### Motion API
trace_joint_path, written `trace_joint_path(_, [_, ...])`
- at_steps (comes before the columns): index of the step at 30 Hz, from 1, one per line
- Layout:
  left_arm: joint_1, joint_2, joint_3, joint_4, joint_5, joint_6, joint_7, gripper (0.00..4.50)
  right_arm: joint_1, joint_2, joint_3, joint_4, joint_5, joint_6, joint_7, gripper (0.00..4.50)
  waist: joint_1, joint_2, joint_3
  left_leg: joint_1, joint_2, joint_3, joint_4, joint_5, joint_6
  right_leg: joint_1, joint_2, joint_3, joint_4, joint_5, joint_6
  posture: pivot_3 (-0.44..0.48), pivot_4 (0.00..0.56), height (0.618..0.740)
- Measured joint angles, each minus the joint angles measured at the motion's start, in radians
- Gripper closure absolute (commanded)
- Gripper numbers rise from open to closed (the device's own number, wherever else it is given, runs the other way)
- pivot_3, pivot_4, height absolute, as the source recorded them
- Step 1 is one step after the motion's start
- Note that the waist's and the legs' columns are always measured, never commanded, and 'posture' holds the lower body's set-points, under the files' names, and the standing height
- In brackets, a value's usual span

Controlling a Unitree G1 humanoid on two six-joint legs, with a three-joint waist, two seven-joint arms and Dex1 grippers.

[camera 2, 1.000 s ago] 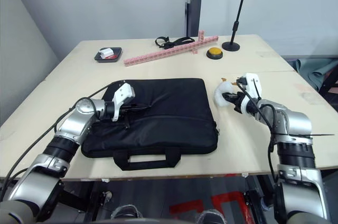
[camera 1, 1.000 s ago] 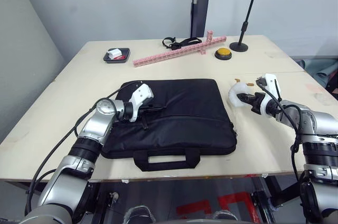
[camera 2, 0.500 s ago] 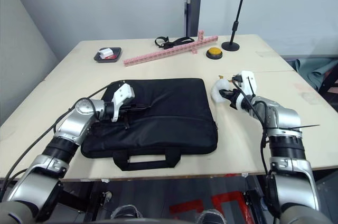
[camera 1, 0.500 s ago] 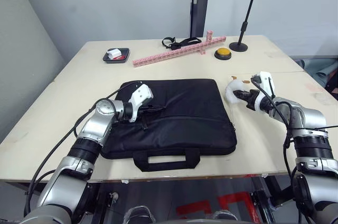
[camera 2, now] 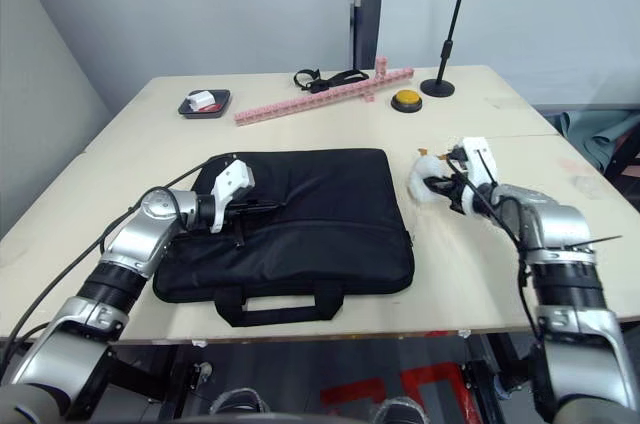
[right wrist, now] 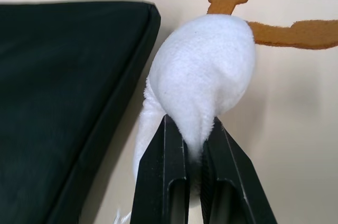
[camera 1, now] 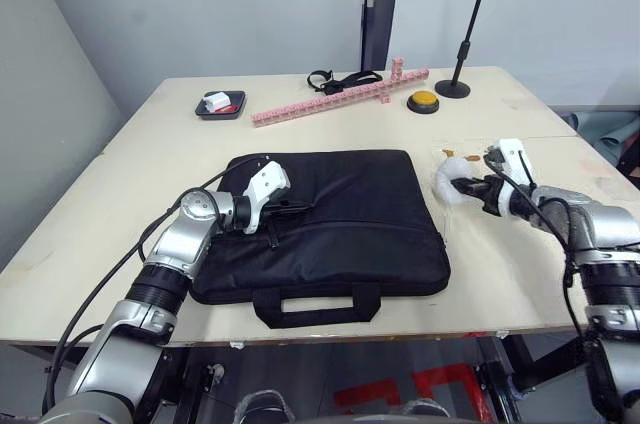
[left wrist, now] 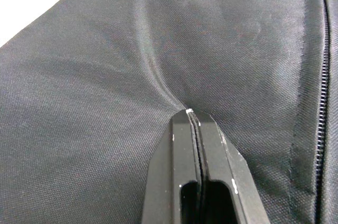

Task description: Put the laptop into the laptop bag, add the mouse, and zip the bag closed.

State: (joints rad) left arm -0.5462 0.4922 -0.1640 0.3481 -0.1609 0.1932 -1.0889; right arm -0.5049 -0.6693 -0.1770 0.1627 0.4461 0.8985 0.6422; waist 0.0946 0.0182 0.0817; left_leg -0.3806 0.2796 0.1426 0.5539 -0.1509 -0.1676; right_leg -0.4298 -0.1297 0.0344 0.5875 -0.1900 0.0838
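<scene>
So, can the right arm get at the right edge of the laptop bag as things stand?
Probably yes for reach: the laptop bag lies just beside the right gripper, with bare table between. But its jaws are shut on a white fluffy lump, so it likely must drop that first.

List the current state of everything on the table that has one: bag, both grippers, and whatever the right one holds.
Black fabric laptop bag: lying flat, looks closed.
Left gripper: shut, pinching a fold of the bag's fabric.
Right gripper: shut on a white fuzzy plush lump, right of the bag.
Yellow round button: resting unpressed at the far side.
Small black tray: holds small items.
</scene>
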Motion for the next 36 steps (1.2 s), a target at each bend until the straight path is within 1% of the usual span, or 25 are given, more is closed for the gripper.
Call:
trace_joint_path(4, [0.002, 0.002, 0.0, 0.0, 0.0, 0.0, 0.0, 4.5, 0.085, -0.072, 0.005, -0.133, 0.034, 0.081, 0.06, 4.47, 0.0, 0.0, -0.001, 0.0, 0.0, 0.0, 0.0, 0.0, 0.0, 0.0, 0.0, 0.0, -0.001, 0.0, 0.0, 0.0, 0.15, 0.74])
trace_joint_path(10, [0.005, 0.004, 0.0, 0.0, 0.0, 0.0, 0.0, 4.5, 0.187, -0.133, 0.004, -0.287, 0.081, 0.186, 0.088, 4.47, 0.0, -0.001, -0.001, 0.001, 0.0, 0.0, -0.001, 0.0, 0.0, 0.0, 0.0, 0.0, -0.001, 0.0, 0.0, 0.0, 0.15, 0.74])
trace_joint_path(17, [0.011, 0.005, 0.0, 0.0, 0.0, 0.0, 0.0, 4.5, 0.27, -0.168, -0.007, -0.368, 0.125, 0.28, 0.088, 4.47, 0.0, -0.001, -0.003, 0.001, 0.0, 0.0, -0.002, 0.0, -0.001, 0.0, 0.0, 0.0, -0.001, -0.001, 0.002, 0.0, 0.15, 0.74])
trace_joint_path(22, [0.017, 0.005, 0.0, 0.0, 0.0, 0.0, 0.0, 4.5, 0.279, -0.179, -0.025, -0.391, 0.175, 0.37, 0.083, 4.47, 0.0, 0.0, -0.008, 0.001, 0.0, 0.0, -0.002, -0.001, -0.001, 0.0, 0.0, 0.0, -0.001, -0.002, 0.003, 0.0, 0.15, 0.74])
trace_joint_path(25, [0.017, 0.005, 0.0, 0.0, 0.0, 0.0, -0.001, 4.5, 0.279, -0.179, -0.025, -0.401, 0.188, 0.388, 0.08, 4.47, 0.0, 0.0, -0.009, 0.001, 0.0, 0.0, -0.003, -0.001, -0.001, 0.0, 0.0, 0.0, -0.001, -0.002, 0.004, 0.0, 0.15, 0.74])
trace_joint_path(26, [0.018, 0.005, 0.0, 0.0, 0.0, 0.0, -0.001, 4.5, 0.279, -0.179, -0.025, -0.401, 0.189, 0.389, 0.078, 4.12, 0.0, 0.0, -0.009, 0.001, 0.0, 0.0, -0.003, -0.001, -0.001, 0.0, 0.0, 0.0, -0.001, -0.002, 0.004, 0.0, 0.15, 0.74])
trace_joint_path(27, [0.018, 0.006, 0.0, 0.0, 0.0, 0.0, -0.001, 4.5, 0.279, -0.179, -0.025, -0.401, 0.19, 0.389, 0.076, 3.66, 0.0, 0.0, -0.01, 0.001, 0.0, 0.0, -0.003, -0.001, -0.001, 0.0, 0.0, 0.0, -0.001, -0.002, 0.004, 0.0, 0.15, 0.74])
trace_joint_path(28, [0.019, 0.006, 0.0, 0.0, 0.0, 0.0, -0.001, 4.5, 0.279, -0.179, -0.025, -0.4, 0.19, 0.388, 0.075, 3.44, 0.0, 0.0, -0.01, 0.001, 0.0, 0.0, -0.003, -0.001, -0.001, 0.0, 0.0, 0.0, -0.001, -0.002, 0.004, 0.0, 0.15, 0.74])
trace_joint_path(31, [0.021, 0.007, 0.0, -0.004, 0.0, 0.0, -0.001, 4.5, 0.279, -0.189, -0.025, -0.386, 0.191, 0.382, 0.086, 2.3, 0.0, 0.001, -0.01, 0.001, 0.0, 0.0, -0.003, -0.001, -0.001, 0.0, 0.0, 0.0, -0.001, -0.002, 0.004, 0.0, 0.15, 0.74])
trace_joint_path(36, [0.027, 0.01, 0.0, -0.013, 0.0, 0.0, -0.001, 4.5, 0.283, -0.291, -0.025, -0.376, 0.194, 0.34, 0.155, 0.62, 0.001, 0.001, -0.01, 0.001, 0.0, 0.001, -0.003, -0.001, -0.001, 0.0, 0.0, 0.0, -0.002, -0.003, 0.004, 0.0, 0.15, 0.74])
